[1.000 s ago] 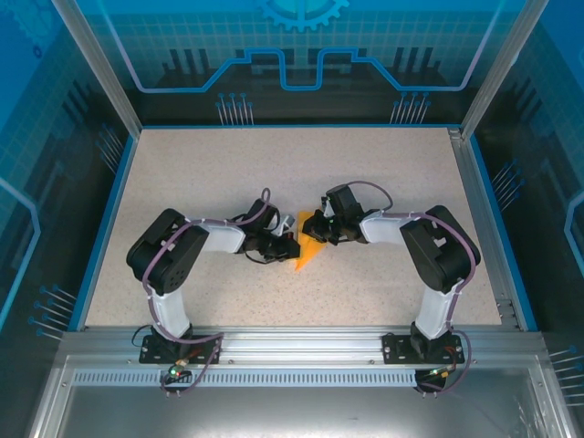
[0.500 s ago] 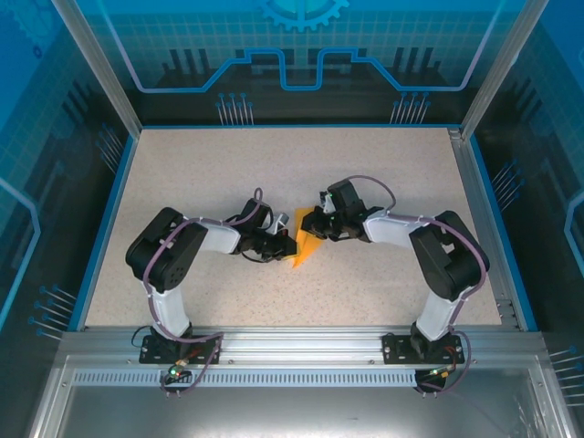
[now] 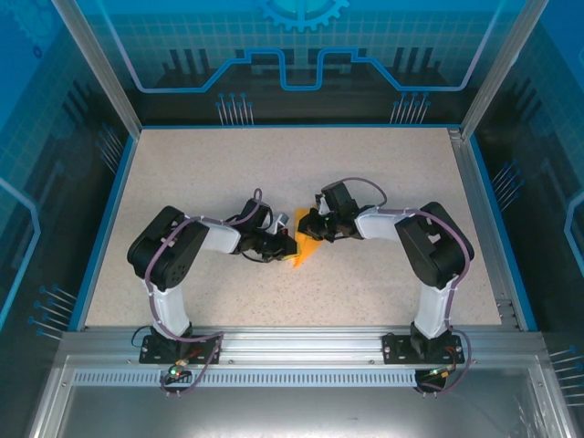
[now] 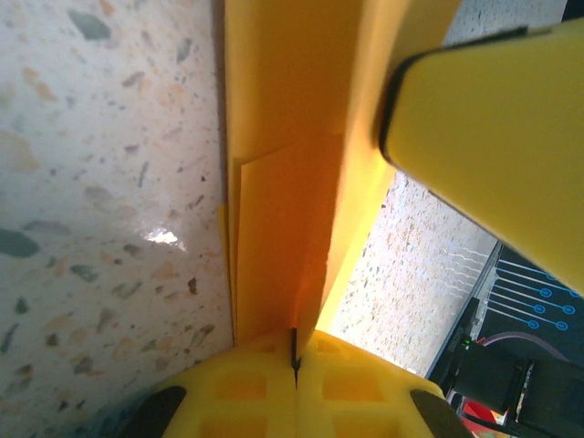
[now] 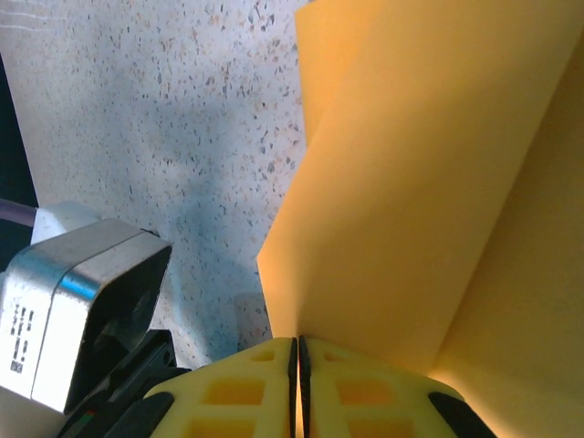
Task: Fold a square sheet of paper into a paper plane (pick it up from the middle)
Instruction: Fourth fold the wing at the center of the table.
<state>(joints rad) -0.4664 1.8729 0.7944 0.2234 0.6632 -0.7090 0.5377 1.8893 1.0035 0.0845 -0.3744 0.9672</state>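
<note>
One pinch point noted on the folded sheet of paper (image 3: pixel 307 252). Left gripper (image 4: pixel 294 358) is clamped on its layered edge; right gripper (image 5: pixel 298 352) is pressed against the folded paper.

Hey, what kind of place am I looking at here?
Likely a robot lab cell: a left arm and right arm bolted to a metal rail, a speckled table walled by blue circuit-print panels, orange paper between the arms.

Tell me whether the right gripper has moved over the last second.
Yes, slightly: the right gripper, pressed against the folded paper, has edged left, away from the table's right edge.
</note>
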